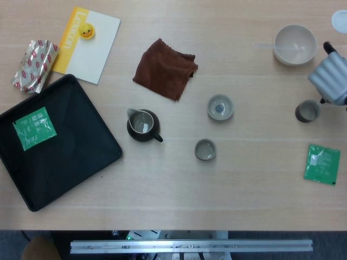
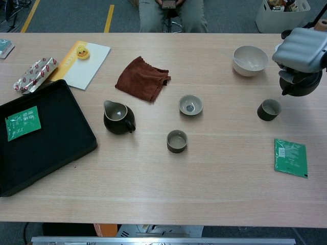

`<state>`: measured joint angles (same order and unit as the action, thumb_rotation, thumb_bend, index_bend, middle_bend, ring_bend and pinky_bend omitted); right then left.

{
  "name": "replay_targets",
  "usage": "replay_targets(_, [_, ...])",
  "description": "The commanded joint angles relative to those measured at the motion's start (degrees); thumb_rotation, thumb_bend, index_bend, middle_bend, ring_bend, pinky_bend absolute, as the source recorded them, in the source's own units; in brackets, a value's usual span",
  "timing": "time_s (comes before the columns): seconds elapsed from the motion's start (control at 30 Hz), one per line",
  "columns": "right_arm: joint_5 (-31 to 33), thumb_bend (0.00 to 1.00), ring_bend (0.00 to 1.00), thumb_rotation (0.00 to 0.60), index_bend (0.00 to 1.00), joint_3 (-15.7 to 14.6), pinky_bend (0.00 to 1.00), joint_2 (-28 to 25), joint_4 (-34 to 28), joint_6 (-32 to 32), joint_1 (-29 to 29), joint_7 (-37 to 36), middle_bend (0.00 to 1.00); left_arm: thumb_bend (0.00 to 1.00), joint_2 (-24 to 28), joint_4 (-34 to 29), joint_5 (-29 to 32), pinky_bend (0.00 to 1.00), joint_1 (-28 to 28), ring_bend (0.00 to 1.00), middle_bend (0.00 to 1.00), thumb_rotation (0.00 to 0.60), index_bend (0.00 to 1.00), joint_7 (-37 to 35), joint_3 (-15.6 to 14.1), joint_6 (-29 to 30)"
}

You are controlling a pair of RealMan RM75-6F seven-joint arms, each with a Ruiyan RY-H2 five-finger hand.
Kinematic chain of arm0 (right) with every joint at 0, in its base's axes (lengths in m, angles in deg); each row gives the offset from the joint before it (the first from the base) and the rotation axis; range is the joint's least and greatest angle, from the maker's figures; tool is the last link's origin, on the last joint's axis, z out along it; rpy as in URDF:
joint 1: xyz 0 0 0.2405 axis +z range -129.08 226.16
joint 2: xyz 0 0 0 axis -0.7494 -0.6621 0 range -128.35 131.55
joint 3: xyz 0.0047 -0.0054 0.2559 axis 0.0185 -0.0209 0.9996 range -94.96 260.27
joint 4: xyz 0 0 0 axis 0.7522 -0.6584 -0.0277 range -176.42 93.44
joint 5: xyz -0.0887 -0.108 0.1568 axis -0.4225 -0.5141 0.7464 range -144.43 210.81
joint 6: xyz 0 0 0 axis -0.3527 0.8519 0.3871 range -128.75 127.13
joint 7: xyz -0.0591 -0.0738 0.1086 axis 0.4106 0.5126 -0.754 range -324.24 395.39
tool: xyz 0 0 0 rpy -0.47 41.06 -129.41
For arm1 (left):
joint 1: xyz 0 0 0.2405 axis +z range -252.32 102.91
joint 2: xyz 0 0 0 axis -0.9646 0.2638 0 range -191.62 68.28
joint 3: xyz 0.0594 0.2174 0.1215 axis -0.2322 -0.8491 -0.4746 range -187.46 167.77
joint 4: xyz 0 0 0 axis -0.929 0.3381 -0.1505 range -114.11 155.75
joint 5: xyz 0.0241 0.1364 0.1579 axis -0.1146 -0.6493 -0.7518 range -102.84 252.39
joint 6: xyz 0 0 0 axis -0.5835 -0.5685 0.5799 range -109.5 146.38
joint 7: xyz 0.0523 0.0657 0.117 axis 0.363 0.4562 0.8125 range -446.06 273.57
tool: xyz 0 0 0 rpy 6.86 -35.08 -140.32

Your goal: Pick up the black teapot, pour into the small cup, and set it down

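At the table's right edge my right hand [image 2: 302, 48] grips the black teapot [image 2: 300, 87] from above, holding it just right of and behind a small dark cup [image 2: 269, 109]. The head view shows that hand [image 1: 331, 78] covering most of the teapot [image 1: 328, 48], with the dark cup [image 1: 307, 111] at its lower left. Whether the teapot touches the table I cannot tell. Two more small cups, one [image 2: 177, 141] dark and one [image 2: 190, 105] pale, stand near the table's middle. My left hand is in neither view.
A dark pitcher [image 2: 118, 118] stands left of centre, and a brown cloth [image 2: 143, 79] lies behind it. At the back right sits a white bowl [image 2: 250, 60]. A green packet [image 2: 290, 157] lies at the front right. A black tray [image 2: 56, 148] holding another green packet fills the left side.
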<state>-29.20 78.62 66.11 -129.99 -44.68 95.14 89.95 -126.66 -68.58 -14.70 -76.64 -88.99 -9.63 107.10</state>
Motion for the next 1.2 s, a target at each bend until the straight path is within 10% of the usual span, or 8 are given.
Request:
replay_targets(0.03, [0.39,0.52,0.7,0.457,0.86,-0.35,0.17,-0.05,-0.44,-0.32,0.36,0.84,0.78,0.4,-0.08,0.11,0.02,0.21,0.01,0.19,0.24,0.6,0.17,-0.1,0.0,-0.01])
replay_targets(1.2, [1.98,0.49,0.7,0.456,0.86,-2.78,0.17,1.47,-1.0,-3.65,0.98,2.47,0.78,0.4,-0.54,1.51,0.14,0.21,0.37,0.19,0.24,0.6,0.17,-1.15,-0.06,0.21])
